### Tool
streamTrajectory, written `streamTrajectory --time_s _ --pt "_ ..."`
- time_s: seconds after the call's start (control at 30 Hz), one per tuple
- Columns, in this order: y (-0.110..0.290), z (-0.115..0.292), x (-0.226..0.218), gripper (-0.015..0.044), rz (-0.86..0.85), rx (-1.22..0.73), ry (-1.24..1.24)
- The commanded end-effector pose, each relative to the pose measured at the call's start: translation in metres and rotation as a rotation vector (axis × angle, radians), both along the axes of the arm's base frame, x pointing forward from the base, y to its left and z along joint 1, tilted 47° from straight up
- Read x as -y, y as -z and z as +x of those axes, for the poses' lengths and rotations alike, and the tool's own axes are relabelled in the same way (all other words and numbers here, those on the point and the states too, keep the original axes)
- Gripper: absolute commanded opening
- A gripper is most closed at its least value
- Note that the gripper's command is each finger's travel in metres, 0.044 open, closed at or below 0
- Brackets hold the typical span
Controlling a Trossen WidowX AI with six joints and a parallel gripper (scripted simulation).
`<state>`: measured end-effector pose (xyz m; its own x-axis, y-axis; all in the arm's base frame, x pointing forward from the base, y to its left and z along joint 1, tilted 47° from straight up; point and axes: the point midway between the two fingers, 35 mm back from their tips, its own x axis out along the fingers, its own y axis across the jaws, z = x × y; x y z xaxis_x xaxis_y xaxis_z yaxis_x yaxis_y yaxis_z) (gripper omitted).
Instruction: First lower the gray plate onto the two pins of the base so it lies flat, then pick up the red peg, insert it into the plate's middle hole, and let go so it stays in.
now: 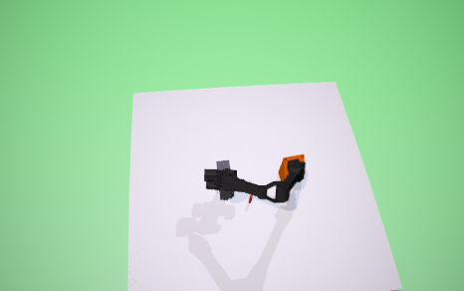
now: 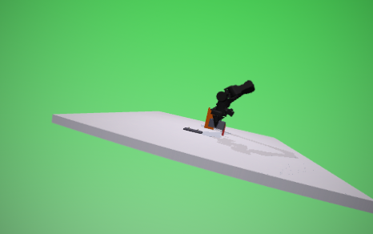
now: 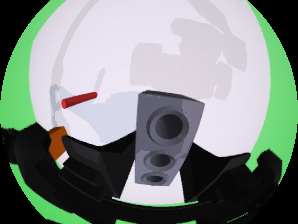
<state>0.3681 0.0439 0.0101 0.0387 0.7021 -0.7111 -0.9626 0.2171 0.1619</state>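
Observation:
My gripper is shut on the gray plate. It holds the plate around its middle, a little above the table. The plate is a long slab with three holes in a row, shown lengthwise in the wrist view. The red peg stands upright on the table beside the arm, to the left in the wrist view. A dark flat strip lies on the table left of the arm in the exterior view; it looks like the base, and its pins are too small to make out.
The arm's orange mount stands near the middle of the white table. A pale bluish patch lies on the table by the peg. The arm's shadow falls toward the table's front.

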Motion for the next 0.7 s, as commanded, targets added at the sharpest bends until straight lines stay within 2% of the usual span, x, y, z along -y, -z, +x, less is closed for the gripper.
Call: streamTrajectory --time_s 0.0,0.67 --pt "-0.01 0.0 0.011 0.0 -0.003 0.004 -0.001" --pt "-0.057 -0.01 0.052 0.0 0.026 -0.008 -0.002"
